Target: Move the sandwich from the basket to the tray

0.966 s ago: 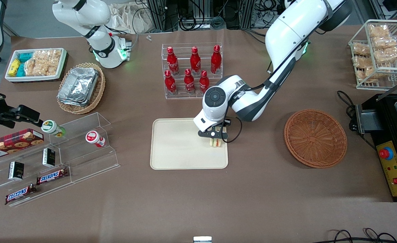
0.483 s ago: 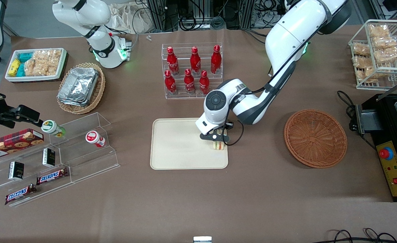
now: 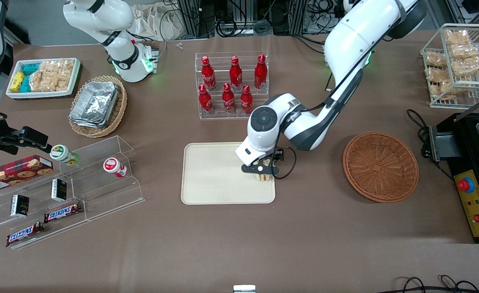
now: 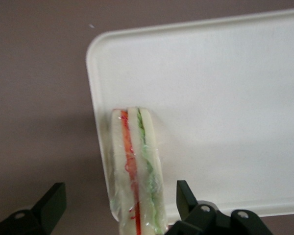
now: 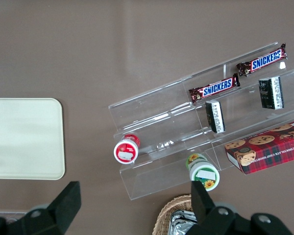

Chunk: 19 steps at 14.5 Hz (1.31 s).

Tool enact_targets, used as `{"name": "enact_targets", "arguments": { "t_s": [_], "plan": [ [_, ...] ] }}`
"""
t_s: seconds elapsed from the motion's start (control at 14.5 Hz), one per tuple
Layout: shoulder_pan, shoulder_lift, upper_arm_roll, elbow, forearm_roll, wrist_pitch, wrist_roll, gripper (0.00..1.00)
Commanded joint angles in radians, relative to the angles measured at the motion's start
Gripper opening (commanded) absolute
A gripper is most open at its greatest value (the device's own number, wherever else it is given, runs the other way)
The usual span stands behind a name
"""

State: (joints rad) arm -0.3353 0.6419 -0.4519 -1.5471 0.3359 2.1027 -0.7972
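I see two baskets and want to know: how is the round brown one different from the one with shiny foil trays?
The basket is reddish-brown and holds nothing; the foil-tray basket is paler tan and full. The gripper hangs open over the sandwich on the tray, nearer the basket. Both are woven wicker.

sandwich (image 3: 263,176) on tray (image 3: 215,179) edge | pincer (image 3: 261,169) above | basket (image 3: 380,166) well apart

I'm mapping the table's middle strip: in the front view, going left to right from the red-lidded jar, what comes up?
Red-lidded jar → tray → claw, open above the sandwich at the tray's edge → basket → red emergency button.
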Motion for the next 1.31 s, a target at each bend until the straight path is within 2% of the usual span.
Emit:
{"name": "enact_targets", "arguments": {
  "t_s": [0.0,0.07,0.34,0.55,0.62,0.76,0.9,1.03,1.24],
  "plan": [
    [0.050,-0.129,-0.007,0.001,-0.038,-0.128,-0.016,1.00],
    [0.071,-0.169,-0.007,0.002,-0.076,-0.148,-0.004,1.00],
    [0.143,-0.272,-0.008,0.002,-0.110,-0.216,0.039,1.00],
    [0.148,-0.332,0.001,0.002,-0.152,-0.317,0.123,1.00],
    [0.189,-0.356,0.019,0.002,-0.169,-0.348,0.156,1.00],
    [0.266,-0.415,0.019,0.001,-0.245,-0.430,0.293,1.00],
    [0.318,-0.455,0.033,0.002,-0.291,-0.545,0.436,1.00],
    [0.309,-0.499,0.152,-0.005,-0.310,-0.608,0.521,1.00],
    [0.308,-0.576,0.280,-0.010,-0.356,-0.667,0.642,1.00]
  ]
}}
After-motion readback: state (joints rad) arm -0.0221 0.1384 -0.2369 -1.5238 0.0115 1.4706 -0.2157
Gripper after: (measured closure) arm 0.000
